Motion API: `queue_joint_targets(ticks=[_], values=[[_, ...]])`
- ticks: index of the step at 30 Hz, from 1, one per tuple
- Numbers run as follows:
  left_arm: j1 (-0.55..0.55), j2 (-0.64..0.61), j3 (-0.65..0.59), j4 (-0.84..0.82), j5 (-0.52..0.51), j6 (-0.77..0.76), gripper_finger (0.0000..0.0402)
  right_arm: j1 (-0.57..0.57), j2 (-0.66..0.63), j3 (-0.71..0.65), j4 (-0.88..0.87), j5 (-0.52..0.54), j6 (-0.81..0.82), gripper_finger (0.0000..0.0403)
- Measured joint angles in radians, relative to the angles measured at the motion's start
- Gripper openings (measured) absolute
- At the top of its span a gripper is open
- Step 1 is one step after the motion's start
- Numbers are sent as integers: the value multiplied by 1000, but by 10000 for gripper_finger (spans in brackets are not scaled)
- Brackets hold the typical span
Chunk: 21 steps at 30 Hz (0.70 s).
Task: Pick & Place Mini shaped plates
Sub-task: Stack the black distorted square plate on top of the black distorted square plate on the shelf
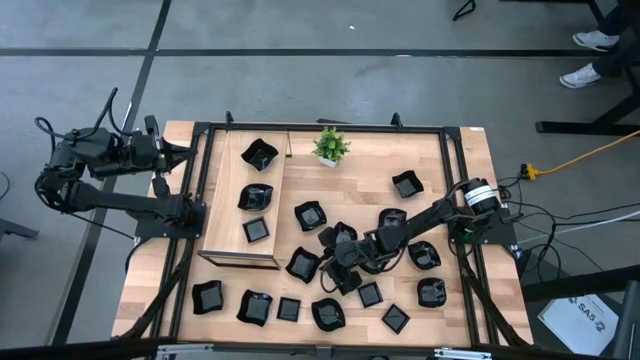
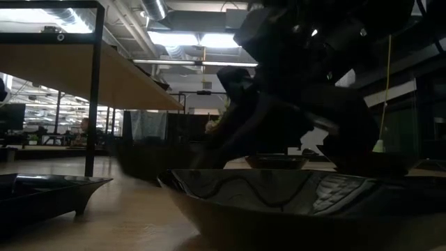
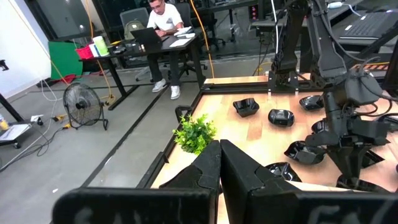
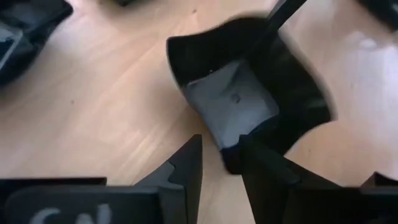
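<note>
Several mini shaped plates, small glossy black dishes, lie scattered over the wooden table [image 1: 300,160]. My right gripper [image 1: 343,262] reaches into the middle of the table, slanting down over a square plate [image 4: 230,99] that rests flat on the wood. Its fingers [image 4: 221,149] are open and straddle the plate's near wall [image 4: 229,158], one finger over the inside and one outside above the bare wood. My left gripper [image 3: 219,165] is shut on nothing and waits raised beyond the table's far left corner [image 1: 185,155]. My right gripper comes at the square plate's near wall [image 4: 229,158] slanting down, with one finger [image 4: 267,171] over the plate's inside and the other [image 4: 186,168] outside. Wood shows between the outer finger and the wall. Whether the inner finger touches the plate I cannot tell.
A raised wooden board [image 1: 225,235] at the left carries three plates. A small green potted plant [image 1: 330,145] stands at the far edge. More plates ring the right gripper closely, and a wavy-rimmed one [image 2: 279,202] fills the low view. A person sits at a desk [image 3: 165,15] beyond the table.
</note>
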Motion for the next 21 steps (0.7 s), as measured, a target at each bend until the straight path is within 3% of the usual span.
queue_joint_targets(ticks=[8,21], values=[[0,0,0,0,0,0,4,0,0,0,8,0,0,80],[0,0,0,0,0,0,4,0,0,0,9,-9,-1,6]])
